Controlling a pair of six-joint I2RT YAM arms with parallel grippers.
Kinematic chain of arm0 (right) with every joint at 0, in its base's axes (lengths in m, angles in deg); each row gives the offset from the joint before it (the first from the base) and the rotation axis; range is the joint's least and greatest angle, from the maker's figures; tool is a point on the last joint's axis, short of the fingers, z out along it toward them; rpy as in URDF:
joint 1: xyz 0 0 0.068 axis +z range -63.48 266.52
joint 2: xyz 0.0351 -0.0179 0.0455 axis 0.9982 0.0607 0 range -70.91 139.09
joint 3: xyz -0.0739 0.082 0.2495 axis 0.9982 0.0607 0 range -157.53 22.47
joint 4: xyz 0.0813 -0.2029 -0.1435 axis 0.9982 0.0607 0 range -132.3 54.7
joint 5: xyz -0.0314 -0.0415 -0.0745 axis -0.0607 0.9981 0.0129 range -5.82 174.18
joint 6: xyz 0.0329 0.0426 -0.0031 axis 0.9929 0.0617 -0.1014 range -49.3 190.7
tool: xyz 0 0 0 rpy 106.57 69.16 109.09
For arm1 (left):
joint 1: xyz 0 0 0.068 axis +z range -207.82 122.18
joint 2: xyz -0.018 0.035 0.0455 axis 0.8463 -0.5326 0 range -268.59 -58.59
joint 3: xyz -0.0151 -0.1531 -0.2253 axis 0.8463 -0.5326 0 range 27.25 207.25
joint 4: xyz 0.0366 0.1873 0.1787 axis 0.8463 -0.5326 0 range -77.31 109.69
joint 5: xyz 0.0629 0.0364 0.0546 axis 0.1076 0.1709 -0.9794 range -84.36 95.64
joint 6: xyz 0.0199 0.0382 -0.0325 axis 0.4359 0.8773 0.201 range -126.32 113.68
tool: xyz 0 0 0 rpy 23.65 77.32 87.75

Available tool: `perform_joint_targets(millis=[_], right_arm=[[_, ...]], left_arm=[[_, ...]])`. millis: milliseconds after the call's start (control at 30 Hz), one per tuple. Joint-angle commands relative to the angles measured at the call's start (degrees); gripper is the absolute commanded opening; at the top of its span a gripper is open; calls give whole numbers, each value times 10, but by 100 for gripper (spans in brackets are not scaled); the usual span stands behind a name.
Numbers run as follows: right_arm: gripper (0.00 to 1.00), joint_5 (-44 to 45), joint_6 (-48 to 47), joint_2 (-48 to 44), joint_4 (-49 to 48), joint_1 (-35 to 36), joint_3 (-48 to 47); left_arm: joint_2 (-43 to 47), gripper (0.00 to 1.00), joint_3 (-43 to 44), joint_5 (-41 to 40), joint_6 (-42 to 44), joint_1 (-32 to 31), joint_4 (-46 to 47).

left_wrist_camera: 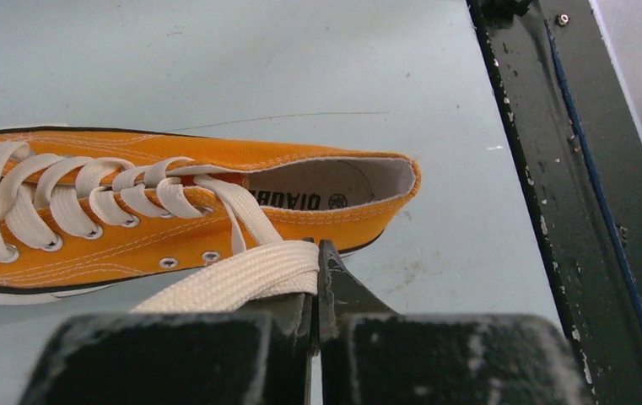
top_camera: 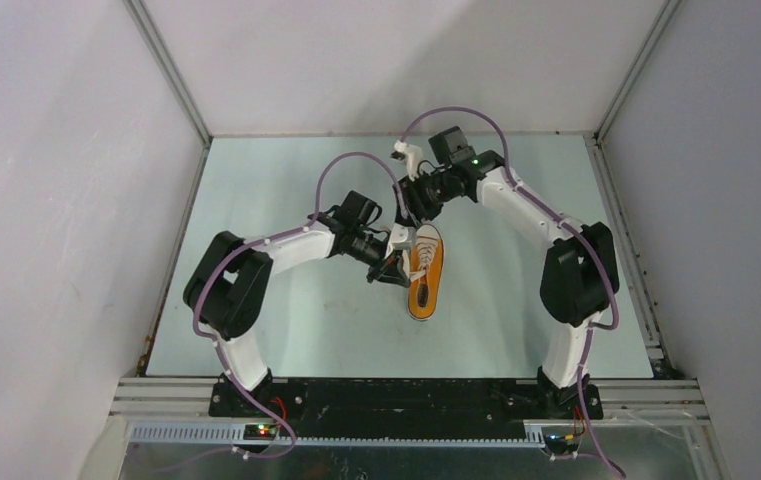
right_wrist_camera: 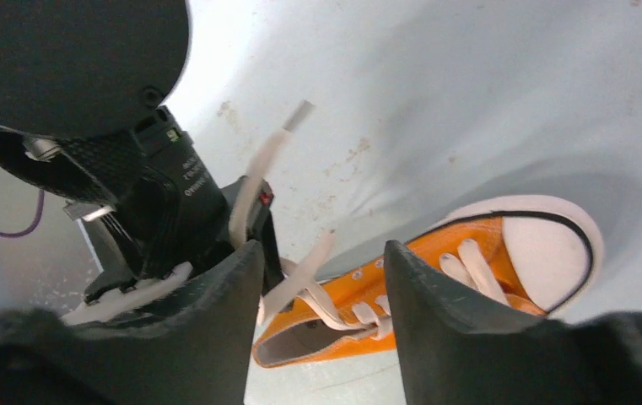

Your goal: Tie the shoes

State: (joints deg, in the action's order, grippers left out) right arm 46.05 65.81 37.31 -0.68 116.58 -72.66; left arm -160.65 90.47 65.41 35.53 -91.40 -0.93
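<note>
**Inspector:** Nearest the lens, the left tool (left_wrist_camera: 319, 283), black-fingered, was clamped fully on a flat white lace (left_wrist_camera: 233, 283), just beside the eyelet row.

**Clerk:** And the shoe?

**Inspector:** The small orange canvas sneaker (top_camera: 426, 280), with a white rubber toe cap, stood on its sole on the pale green counter (top_camera: 286, 330) between the two arms. No knot was visible.

**Clerk:** The right tool?

**Inspector:** The right tool (right_wrist_camera: 321, 287) hung near the toe end with its jaws wide apart, holding nothing. The lace's free tail (right_wrist_camera: 271, 164) stood up past the left tool.

**Clerk:** Recommendation?

**Inspector:** In my judgement, the tail was due to be taken over. The right tool should close squarely across the tail's flat width, near the left tool's pinch. The left should hold the tension lightly, because a hard pull would likely drag so light a sneaker.
</note>
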Motion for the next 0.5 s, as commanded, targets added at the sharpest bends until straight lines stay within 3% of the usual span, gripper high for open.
perform_joint_targets(millis=[0, 133, 267, 367, 467], right_arm=[[65, -2, 6, -28, 5, -34, -30], [66, 10, 10, -65, 21, -93, 5], [48, 17, -24, -94, 43, -115, 81], [34, -32, -112, -96, 69, -117, 127], [28, -50, -188, -80, 104, -113, 131]], left_arm=[[12, 0, -2, 17, 16, -3, 20], [11, 0, -14, 27, -33, -3, 76], [6, 0, -12, 35, -87, -3, 118], [4, 0, -5, 36, -105, -3, 119], [0, 0, 2, 39, -107, -3, 99]])
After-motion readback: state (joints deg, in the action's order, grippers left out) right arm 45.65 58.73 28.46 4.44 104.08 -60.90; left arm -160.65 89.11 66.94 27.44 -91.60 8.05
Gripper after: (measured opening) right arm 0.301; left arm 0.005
